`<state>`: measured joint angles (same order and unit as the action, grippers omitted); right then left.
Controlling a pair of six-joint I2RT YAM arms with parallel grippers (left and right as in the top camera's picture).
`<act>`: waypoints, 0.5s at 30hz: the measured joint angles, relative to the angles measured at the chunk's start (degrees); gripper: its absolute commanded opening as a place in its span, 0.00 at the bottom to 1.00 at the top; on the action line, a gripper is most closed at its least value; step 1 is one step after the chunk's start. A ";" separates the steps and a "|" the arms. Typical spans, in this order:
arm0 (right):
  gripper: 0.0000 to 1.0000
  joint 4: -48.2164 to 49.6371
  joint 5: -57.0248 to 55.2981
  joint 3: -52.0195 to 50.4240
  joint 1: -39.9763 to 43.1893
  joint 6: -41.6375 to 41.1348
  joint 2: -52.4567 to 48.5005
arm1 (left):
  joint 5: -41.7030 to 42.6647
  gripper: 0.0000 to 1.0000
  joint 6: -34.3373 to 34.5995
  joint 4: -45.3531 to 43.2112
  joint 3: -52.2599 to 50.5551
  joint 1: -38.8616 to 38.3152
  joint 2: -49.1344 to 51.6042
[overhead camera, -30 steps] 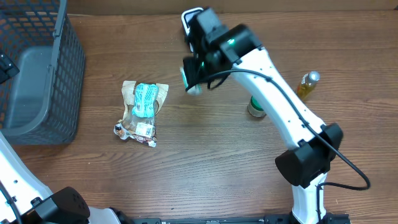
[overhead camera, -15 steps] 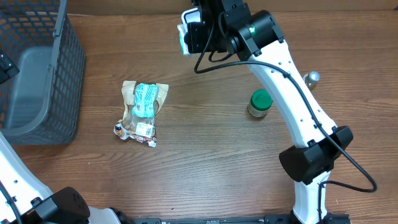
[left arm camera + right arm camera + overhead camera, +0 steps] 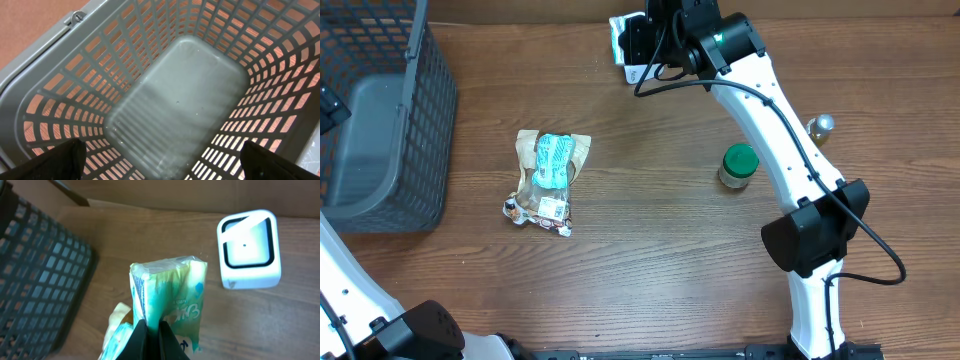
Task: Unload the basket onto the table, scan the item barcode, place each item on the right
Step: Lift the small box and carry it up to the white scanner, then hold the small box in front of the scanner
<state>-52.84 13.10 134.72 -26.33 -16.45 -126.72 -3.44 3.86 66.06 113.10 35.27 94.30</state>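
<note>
A green-and-white packet (image 3: 170, 292) hangs in the air, pinched by its lower edge in my shut right gripper (image 3: 152, 332). It sits a little to the left of the white scanner box (image 3: 248, 250), which rests on the wooden table with its window facing up. From overhead, the right gripper (image 3: 645, 40) is at the table's back edge and largely covers the scanner. No barcode shows on the packet's visible faces. My left gripper (image 3: 167, 165) is open with nothing in it, over the grey basket (image 3: 180, 95), its dark fingers (image 3: 55, 160) wide apart.
The mesh basket (image 3: 420, 140) stands at the table's left. A brown-and-teal snack bag (image 3: 550, 180) lies mid-table. A green-lidded jar (image 3: 738, 165) and a yellow bottle (image 3: 817, 130) stand beside the right arm.
The right arm has carried the packet from above the table's middle back toward the scanner. The left arm has stayed still over the basket.
</note>
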 measured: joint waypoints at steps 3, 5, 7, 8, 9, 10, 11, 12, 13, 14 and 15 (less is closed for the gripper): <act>0.04 1.36 0.02 0.00 0.37 0.02 -1.20 | 0.00 0.99 0.02 0.00 0.00 0.00 0.00; 0.04 2.93 0.04 0.00 0.46 -0.02 -2.29 | 0.00 1.00 0.00 0.00 0.00 0.00 0.00; 0.04 4.83 0.07 0.00 0.50 -0.02 -3.43 | 0.00 1.00 0.02 0.00 0.00 0.00 0.00; 0.04 6.03 0.37 0.00 0.55 -0.07 -4.28 | 0.00 0.99 0.00 0.00 0.00 0.00 0.00; 0.04 7.06 0.61 0.00 0.57 -0.02 -4.85 | 0.00 1.00 0.02 0.00 0.00 0.00 0.00; 0.04 8.35 1.11 0.00 0.66 -0.02 -5.64 | 0.00 1.00 0.02 0.00 0.00 0.00 0.00; 0.04 9.33 1.60 0.00 0.72 -0.02 -6.29 | 0.00 1.00 0.00 0.00 0.00 0.00 0.00; 0.04 10.29 2.16 0.00 0.83 -0.07 -6.99 | 0.00 1.00 0.02 0.00 0.00 0.00 0.00; 0.04 11.47 2.86 0.00 1.03 -0.07 -7.87 | 0.00 1.00 0.00 0.00 0.00 0.00 0.00; 0.04 12.61 3.48 0.00 1.22 -0.07 -8.50 | 0.00 1.00 0.00 0.00 0.00 0.00 0.00; 0.04 13.90 4.24 0.00 1.53 -0.13 -9.25 | 0.00 0.99 0.02 0.00 0.00 0.00 0.00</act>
<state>-38.94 17.34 134.72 -24.80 -16.58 -135.96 -3.44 3.88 66.06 113.10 35.27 94.30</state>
